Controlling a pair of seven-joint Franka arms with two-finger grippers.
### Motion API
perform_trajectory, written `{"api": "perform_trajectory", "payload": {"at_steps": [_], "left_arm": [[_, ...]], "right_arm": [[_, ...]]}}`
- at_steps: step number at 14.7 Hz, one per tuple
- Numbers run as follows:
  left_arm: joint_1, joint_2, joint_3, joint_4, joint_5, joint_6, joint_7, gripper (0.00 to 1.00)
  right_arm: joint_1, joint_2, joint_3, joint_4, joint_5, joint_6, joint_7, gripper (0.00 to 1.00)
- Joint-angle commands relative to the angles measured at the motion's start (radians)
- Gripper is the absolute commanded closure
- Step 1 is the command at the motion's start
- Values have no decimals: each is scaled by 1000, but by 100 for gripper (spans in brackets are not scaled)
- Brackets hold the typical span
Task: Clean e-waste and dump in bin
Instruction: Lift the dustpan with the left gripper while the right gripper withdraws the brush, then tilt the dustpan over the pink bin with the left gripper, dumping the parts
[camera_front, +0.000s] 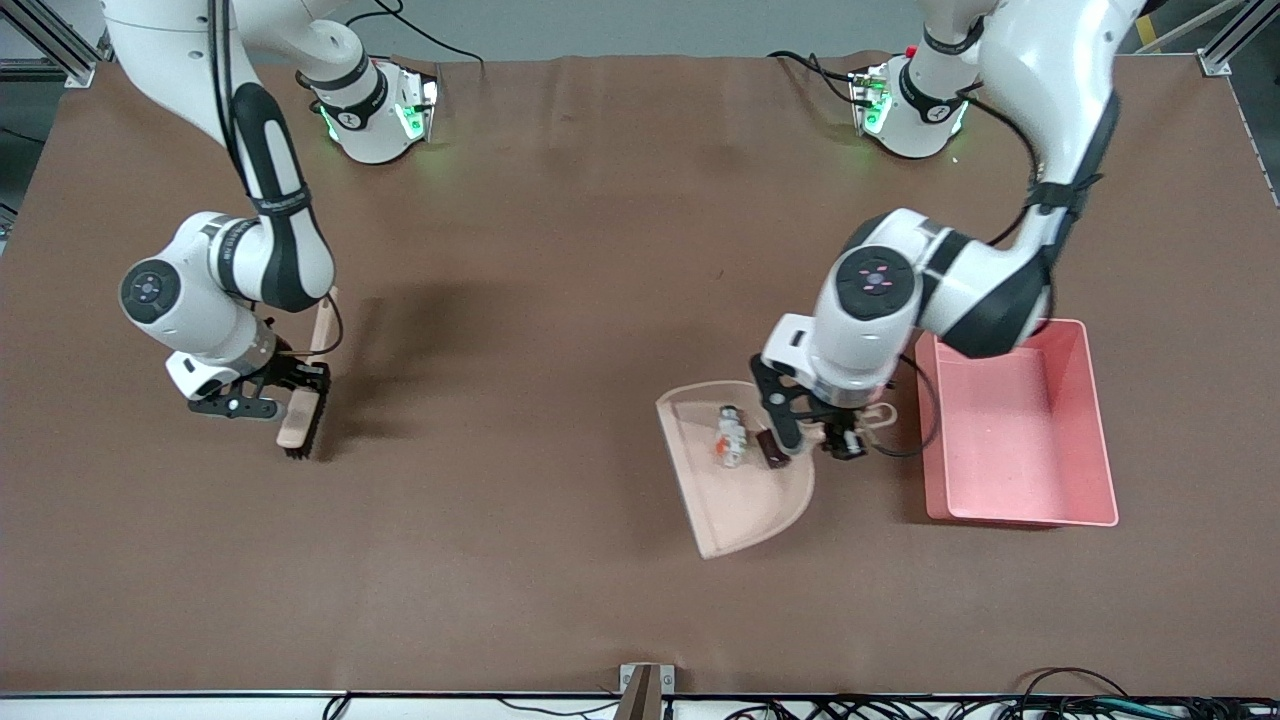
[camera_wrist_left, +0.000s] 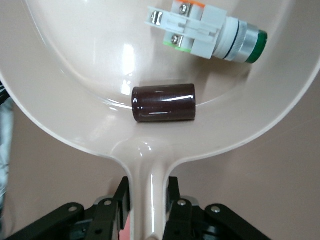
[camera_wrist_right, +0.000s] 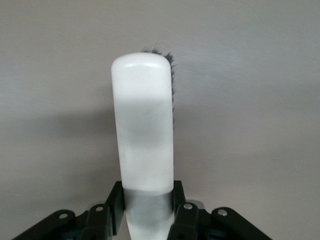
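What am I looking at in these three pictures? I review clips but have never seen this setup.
Two white robot arms stand at a brown table. The wide picture looks down from across the table; the other two come from cameras on each arm's wrist.

The left gripper has its jaws shut on the handle of a beige dustpan. In the pan lie two scraps: a white and green part and a dark maroon block. The pink bin sits beside the pan, toward the left arm's end of the table.

The right gripper, at its own end of the table, has its jaws shut on a brush with dark bristles.
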Motion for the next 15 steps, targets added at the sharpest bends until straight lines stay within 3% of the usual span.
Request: {"api": "perform_trajectory", "payload": {"at_steps": [1,4,10,12,15], "left_arm": [[63,-16,-2,45,-23,-16,16,97],[172,-41,-8,47,-27,-16,31,97],[352,-126,-6,-11,-43,-61,110,97],[419,-133,-5,-32,-42,-61,265,97],[523,-134,-5,-56,-40,-47,454,97]], "right_arm": [[-49,-36,9,-21,5,-42,-45,98],[-55,-35,11,-20,114,-112,-107,98],[-57,8,43,-18,152,-107,-134,98],[-62,19,46,-18,152,-104,-134,98],[-60,28,48,-15,152,-109,-134,89]]}}
